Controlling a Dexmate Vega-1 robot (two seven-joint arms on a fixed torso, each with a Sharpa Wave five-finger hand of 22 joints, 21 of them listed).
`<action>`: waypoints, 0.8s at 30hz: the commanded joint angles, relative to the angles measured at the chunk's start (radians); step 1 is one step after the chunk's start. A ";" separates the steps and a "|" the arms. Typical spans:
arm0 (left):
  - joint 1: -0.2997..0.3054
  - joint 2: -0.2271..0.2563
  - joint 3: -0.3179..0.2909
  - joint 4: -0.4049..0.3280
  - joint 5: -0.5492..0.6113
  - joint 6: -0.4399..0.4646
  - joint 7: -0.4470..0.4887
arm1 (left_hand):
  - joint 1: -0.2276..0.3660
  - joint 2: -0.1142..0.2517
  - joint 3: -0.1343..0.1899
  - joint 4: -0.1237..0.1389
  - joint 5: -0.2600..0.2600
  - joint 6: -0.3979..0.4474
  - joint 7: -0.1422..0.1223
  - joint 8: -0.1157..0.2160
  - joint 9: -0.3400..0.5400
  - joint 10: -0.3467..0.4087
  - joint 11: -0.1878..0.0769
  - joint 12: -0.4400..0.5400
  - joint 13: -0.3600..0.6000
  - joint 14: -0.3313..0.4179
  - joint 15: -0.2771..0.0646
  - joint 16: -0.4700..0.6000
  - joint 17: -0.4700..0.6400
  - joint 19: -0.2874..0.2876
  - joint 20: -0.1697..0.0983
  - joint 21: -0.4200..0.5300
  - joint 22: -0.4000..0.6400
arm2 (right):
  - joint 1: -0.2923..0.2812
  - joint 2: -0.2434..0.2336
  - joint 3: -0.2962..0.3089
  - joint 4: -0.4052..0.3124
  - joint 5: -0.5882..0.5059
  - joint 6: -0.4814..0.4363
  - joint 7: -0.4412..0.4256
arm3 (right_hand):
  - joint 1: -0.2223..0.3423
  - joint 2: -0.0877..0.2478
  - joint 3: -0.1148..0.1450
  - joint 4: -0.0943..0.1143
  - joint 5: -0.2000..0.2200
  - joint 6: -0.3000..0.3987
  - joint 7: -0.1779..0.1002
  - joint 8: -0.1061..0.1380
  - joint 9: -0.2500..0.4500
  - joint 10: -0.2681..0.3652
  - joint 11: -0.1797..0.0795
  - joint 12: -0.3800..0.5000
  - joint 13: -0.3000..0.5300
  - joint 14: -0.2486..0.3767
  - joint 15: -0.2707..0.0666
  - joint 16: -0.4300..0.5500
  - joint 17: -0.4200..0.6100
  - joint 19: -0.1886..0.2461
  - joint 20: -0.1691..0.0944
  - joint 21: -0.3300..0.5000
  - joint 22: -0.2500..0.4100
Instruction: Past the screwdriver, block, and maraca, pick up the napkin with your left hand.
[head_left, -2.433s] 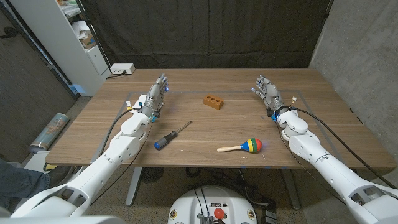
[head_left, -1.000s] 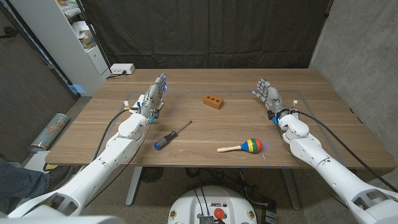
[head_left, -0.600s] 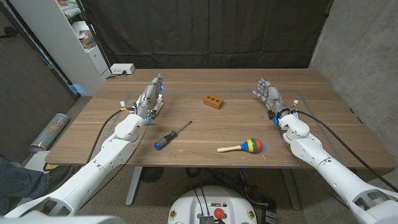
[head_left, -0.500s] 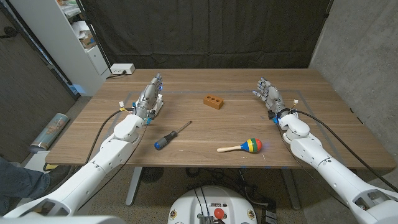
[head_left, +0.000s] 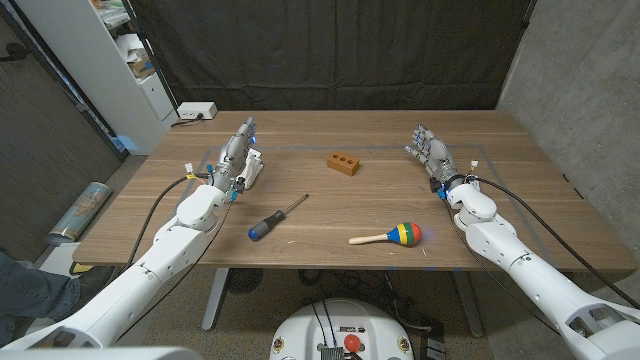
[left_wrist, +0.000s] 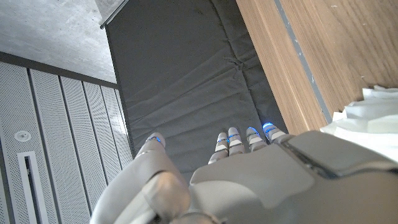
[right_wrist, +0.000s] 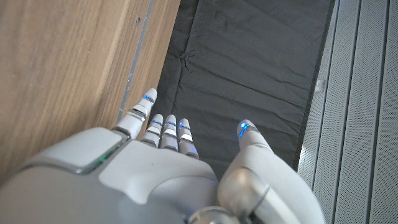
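Observation:
A white crumpled napkin (head_left: 251, 167) lies at the table's far left and also appears in the left wrist view (left_wrist: 368, 117). My left hand (head_left: 238, 150) stands over its left side with fingers stretched out towards the far edge, holding nothing. A blue-handled screwdriver (head_left: 275, 218) lies nearer than the napkin, towards the table's front. An orange block with holes (head_left: 343, 163) sits mid-table. A striped maraca (head_left: 391, 236) lies near the front edge. My right hand (head_left: 430, 150) stands on its edge at the far right, fingers apart and empty.
A white power strip (head_left: 195, 111) sits at the back left corner of the wooden table (head_left: 330, 200). A shelf unit (head_left: 120, 60) stands left of the table, with a black curtain (head_left: 330, 50) behind. Thin tape marks (head_left: 478, 160) lie near both hands.
My left arm has swung outward to the left and the hand has reached a little farther, so the napkin now shows at the hand's right side. The right hand has stayed put.

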 joint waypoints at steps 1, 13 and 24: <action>0.032 0.026 -0.020 -0.047 0.036 0.001 0.042 | 0.006 0.002 0.003 -0.005 0.006 0.006 -0.001 0.008 0.004 0.005 -0.003 0.008 -0.001 0.004 -0.002 0.006 0.003 -0.026 0.004 -0.003 0.003 | -0.001 0.004 0.004 0.010 0.003 0.016 0.008 | 0.001 0.010 0.003 -0.005 0.005 0.011 -0.002 0.002 0.003 0.003 0.000 0.010 0.001 0.003 0.004 0.007 0.001 0.008 -0.002 0.010 0.005; 0.100 0.057 -0.058 -0.103 0.069 0.002 0.098 | 0.007 0.002 0.002 -0.008 0.006 0.009 -0.002 0.008 0.004 0.008 -0.007 0.008 -0.005 0.005 -0.002 0.005 0.003 -0.025 0.004 -0.007 0.003 | -0.001 0.010 0.005 0.013 0.014 0.024 0.022 | 0.001 0.011 0.003 -0.006 0.006 0.011 -0.001 0.002 0.003 0.003 0.001 0.010 0.000 0.002 0.003 0.007 -0.001 0.008 -0.001 0.010 0.005; 0.158 0.085 -0.100 -0.153 0.087 0.020 0.138 | 0.008 0.003 0.002 -0.011 0.007 0.015 -0.004 0.009 0.004 0.013 -0.007 0.010 -0.008 0.011 -0.006 0.006 0.003 -0.020 0.005 -0.009 0.003 | 0.003 0.007 0.003 0.014 0.009 0.021 0.022 | 0.000 0.011 0.002 -0.006 0.006 0.012 -0.002 0.002 0.003 0.004 0.000 0.010 0.000 0.003 0.004 0.008 -0.003 0.009 -0.001 0.010 0.005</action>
